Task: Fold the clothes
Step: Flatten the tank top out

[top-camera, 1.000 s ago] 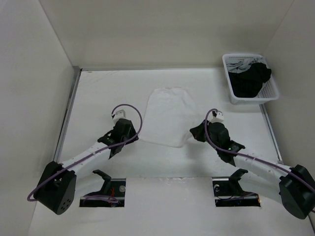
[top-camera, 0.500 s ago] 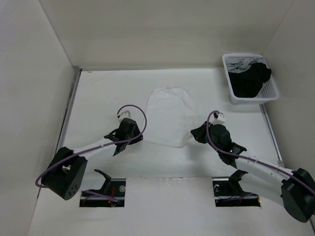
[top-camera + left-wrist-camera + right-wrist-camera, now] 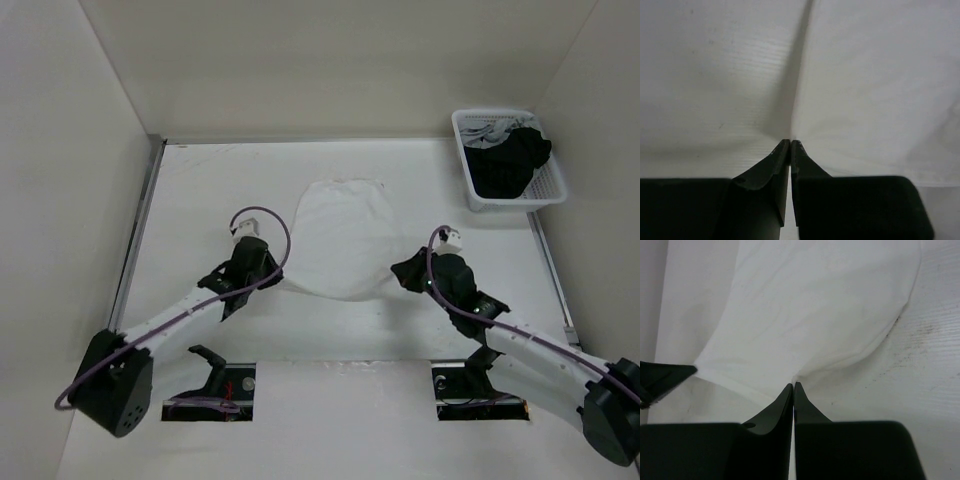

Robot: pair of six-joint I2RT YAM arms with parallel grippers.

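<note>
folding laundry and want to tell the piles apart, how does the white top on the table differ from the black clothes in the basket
Colour: the white top is white, the black clothes black.
Pose: the white top lies spread on the table; the black clothes sit heaped in the basket.
Hold: the left gripper and right gripper pinch the white top's near edge; nothing touches the black clothes.
Both are soft fabric.
</note>
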